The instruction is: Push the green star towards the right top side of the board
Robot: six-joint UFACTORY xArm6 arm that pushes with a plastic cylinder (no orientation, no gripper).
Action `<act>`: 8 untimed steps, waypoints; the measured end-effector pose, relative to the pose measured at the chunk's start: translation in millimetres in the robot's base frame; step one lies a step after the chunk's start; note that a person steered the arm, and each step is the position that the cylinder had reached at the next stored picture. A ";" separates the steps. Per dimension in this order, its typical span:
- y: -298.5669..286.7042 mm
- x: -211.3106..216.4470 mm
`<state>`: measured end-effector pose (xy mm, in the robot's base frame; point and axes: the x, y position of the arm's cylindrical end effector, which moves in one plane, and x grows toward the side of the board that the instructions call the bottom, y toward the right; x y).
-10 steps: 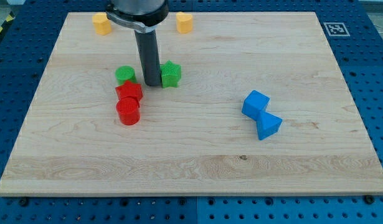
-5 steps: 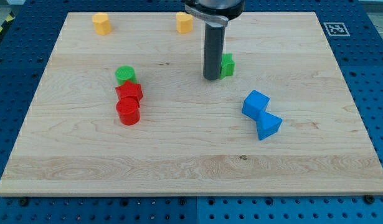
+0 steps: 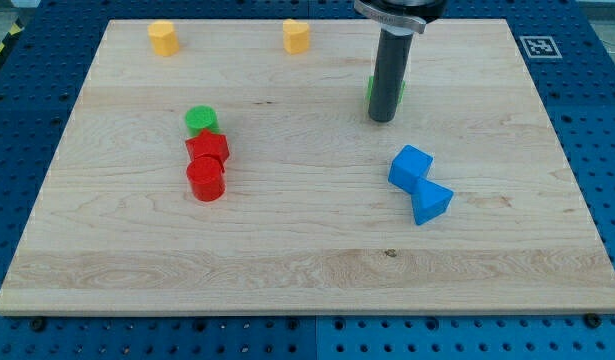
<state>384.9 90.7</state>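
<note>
The green star [image 3: 370, 93] is almost wholly hidden behind my dark rod in the upper right-centre of the wooden board [image 3: 307, 270]; only thin green slivers show at the rod's left and right edges. My tip [image 3: 382, 119] rests on the board just below the star, touching or nearly touching it.
A green cylinder [image 3: 201, 120] stands at the left, with a red star-like block [image 3: 208, 149] and a red cylinder [image 3: 205, 181] right below it. Two blue blocks [image 3: 411, 168] [image 3: 431, 203] lie below the tip. Two yellow blocks [image 3: 163, 37] [image 3: 296, 35] sit near the top edge.
My rod has swept from the left-centre to the right and up, pushing the green star away from the green cylinder towards the upper right. The other blocks have not moved.
</note>
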 end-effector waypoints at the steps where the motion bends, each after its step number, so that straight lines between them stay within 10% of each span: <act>1: -6.5 -26.3; 8: 14.6 -82.3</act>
